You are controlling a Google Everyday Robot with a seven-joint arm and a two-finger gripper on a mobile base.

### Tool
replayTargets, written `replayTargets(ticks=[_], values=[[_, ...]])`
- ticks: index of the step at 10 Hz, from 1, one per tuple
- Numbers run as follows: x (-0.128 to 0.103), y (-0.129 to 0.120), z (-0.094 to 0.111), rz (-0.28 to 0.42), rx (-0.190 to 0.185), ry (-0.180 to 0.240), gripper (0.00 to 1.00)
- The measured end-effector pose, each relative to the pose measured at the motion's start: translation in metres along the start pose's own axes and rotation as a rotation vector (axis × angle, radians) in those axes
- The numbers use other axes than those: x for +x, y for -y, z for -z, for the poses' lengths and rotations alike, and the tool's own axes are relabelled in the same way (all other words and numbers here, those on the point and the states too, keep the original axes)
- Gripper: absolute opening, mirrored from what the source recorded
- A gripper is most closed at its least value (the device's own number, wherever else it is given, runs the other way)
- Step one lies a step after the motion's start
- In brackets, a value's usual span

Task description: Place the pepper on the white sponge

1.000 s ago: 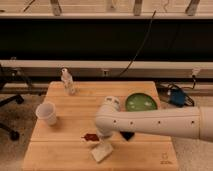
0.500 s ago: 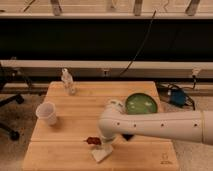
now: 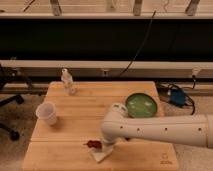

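Table [image 3: 75, 107]: light wood, matt, plank seams showing. Arm [image 3: 165, 131]: smooth white plastic shell w/ soft sheen; gripper [image 3: 106, 146] sits at its low end, down by the front table edge, over the white sponge [image 3: 101, 154], which looks matt, off-white, foam-like. Pepper [image 3: 93, 144]: dark red, slightly glossy skin, touching the sponge edge. Cup [image 3: 46, 112]: white paper, matt. Plate [image 3: 141, 105]: green, glossy. Bottle [image 3: 68, 81]: clear plastic, shiny.
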Motion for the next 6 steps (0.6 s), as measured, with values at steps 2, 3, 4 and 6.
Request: replayTargets(ticks=[2, 3, 4, 6], values=[[0.001, -0.005, -0.005, 0.0, -0.008, 0.006, 0.01], [0.003, -0.004, -0.004, -0.003, -0.003, 0.003, 0.07], [0.004, 0.0, -0.001, -0.007, 0.001, 0.001, 0.15], [0.007, 0.007, 0.001, -0.013, 0.001, 0.001, 0.35]])
